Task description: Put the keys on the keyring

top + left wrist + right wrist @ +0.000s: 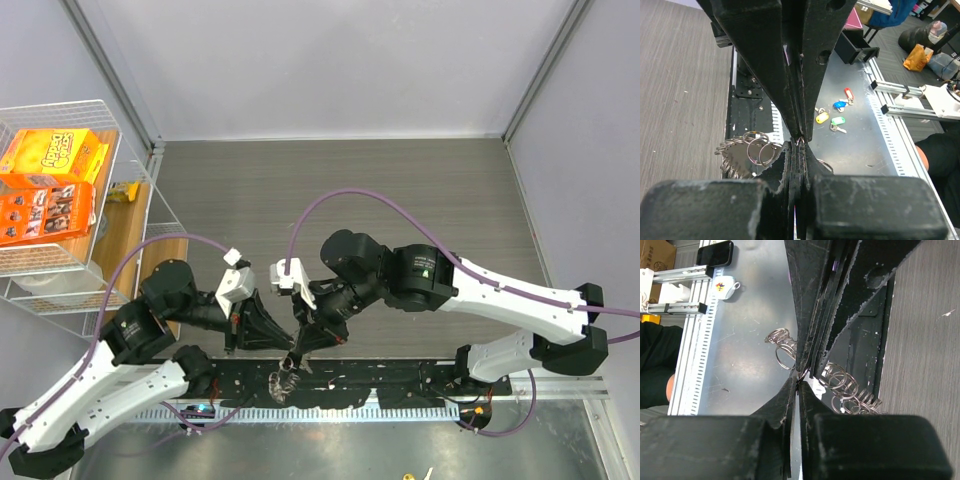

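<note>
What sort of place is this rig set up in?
Probably a robotics lab test cell: plain grey partition walls enclose the table, aluminium frame rails run beside it, and a wire rack holds cereal boxes, likely as props.

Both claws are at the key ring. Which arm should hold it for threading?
Left, probably. From above, the key ring hangs just under the right claw, which is just starting to open. The left claw meets it sideways, tip to tip, and is still shut.

Grey wood-grain table (400,190), metal bench (860,150) bearing coloured key tags (834,114)
</note>
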Controlling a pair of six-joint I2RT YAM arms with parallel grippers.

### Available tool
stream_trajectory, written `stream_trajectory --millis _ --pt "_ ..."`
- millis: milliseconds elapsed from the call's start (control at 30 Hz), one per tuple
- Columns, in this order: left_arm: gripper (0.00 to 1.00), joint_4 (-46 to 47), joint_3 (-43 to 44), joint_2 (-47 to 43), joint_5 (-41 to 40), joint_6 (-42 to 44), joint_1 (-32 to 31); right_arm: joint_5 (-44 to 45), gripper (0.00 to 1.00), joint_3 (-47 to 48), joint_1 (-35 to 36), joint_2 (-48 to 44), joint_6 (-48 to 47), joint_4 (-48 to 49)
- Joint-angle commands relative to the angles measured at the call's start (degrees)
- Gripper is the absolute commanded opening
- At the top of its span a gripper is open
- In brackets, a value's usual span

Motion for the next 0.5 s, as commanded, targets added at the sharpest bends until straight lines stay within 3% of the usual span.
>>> stream_trajectory --millis 0,233,467 --pt "0.00 2.42 2.39 -1.92 -3.25 0.04 -0.18 1.46 0.16 -0.29 -0.21 -3.57 -0.18 5.48" --pt "0.00 10.50 0.64 -5.70 -3.87 -2.77 -0.18 7.70 0.40 -8.46 -0.21 -13.58 -0.18 13.13" --pt "0.00 21.04 -2.08 -8.34 -4.66 -7.43 -0.18 14.47 0.42 -13.75 1.54 -19.84 -2.80 19.72"
